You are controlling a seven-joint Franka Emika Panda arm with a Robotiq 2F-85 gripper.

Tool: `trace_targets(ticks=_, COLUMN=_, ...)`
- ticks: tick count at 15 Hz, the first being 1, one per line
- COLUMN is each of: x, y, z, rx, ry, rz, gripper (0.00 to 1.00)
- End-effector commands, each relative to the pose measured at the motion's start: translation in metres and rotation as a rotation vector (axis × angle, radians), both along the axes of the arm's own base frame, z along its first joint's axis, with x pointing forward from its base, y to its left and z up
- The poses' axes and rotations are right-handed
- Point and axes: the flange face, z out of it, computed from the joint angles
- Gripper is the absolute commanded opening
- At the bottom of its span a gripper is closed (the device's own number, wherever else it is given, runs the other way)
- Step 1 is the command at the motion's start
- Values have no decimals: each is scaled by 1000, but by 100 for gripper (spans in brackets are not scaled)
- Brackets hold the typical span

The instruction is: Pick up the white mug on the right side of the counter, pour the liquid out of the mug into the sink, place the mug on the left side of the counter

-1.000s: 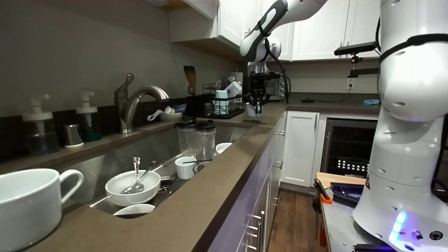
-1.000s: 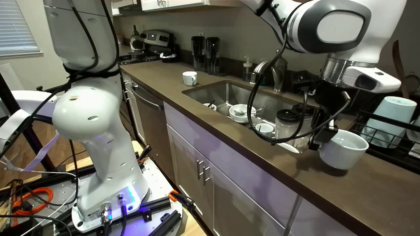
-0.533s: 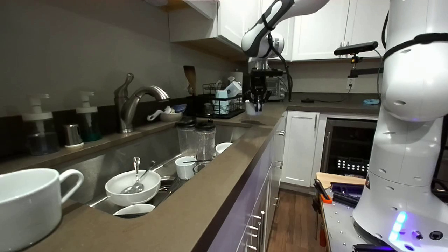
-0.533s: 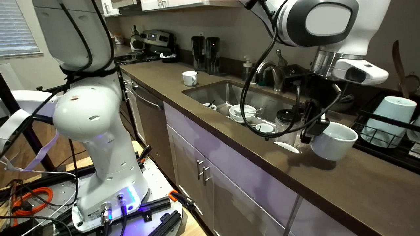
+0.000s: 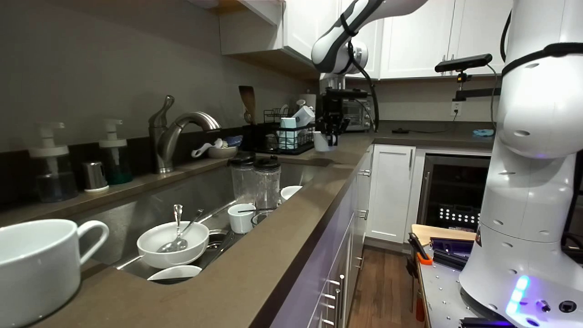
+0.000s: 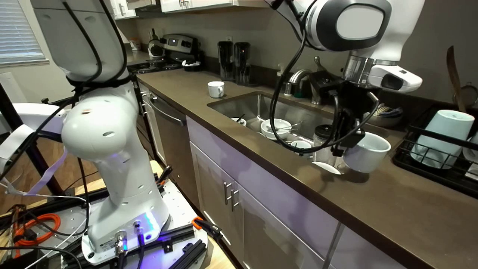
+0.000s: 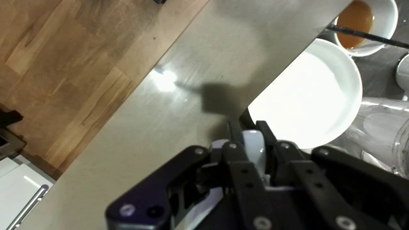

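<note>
My gripper (image 7: 250,128) is shut on the handle (image 7: 255,148) of the white mug, its two fingers on either side. The white mug (image 6: 366,156) hangs about upright, a little above the counter (image 6: 414,213), beside the near end of the sink (image 6: 244,106) in an exterior view. Its shadow falls on the counter below it. Whatever liquid is inside cannot be made out clearly. The mug (image 5: 321,142) also shows small in an exterior view under the black gripper (image 5: 333,142). In the wrist view the mug's body is mostly hidden by the fingers.
In the sink are white bowls (image 6: 275,129), a mug with brown liquid (image 7: 354,25), and jars (image 6: 324,135). A bowl (image 7: 310,95) lies near the gripper. The faucet (image 6: 316,84) arches behind. A dish rack (image 6: 425,175) stands close to the mug. Another white mug (image 6: 216,89) sits beyond the sink.
The arm has carried the mug along the counter, away from the right end and towards the sink, also slightly nearer the wall. The gripper has stayed shut on the handle.
</note>
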Motion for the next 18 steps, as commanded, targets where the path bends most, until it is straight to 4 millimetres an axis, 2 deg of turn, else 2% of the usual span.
trace_targets(ticks=1, x=-1, y=17, z=11, rx=-19, ry=-22, rz=97, gripper=6)
trace_targets(ticks=7, x=11, y=40, z=11, rx=-26, ry=-15, rz=201, gripper=6)
trace_targets(ticks=11, x=17, y=48, z=12, rx=-30, ry=-15, rz=232, gripper=6)
trace_targets(ticks=12, x=21, y=43, z=1, rx=0, ry=9, rz=198, gripper=6)
trace_targets(ticks=13, x=22, y=44, z=0, rx=1, ry=11, rz=199, gripper=16)
trace_targets(ticks=17, x=22, y=43, z=-7, rx=6, ry=24, rz=198, gripper=16)
trace_targets(ticks=18, x=22, y=43, z=-7, rx=6, ry=24, rz=198, gripper=5)
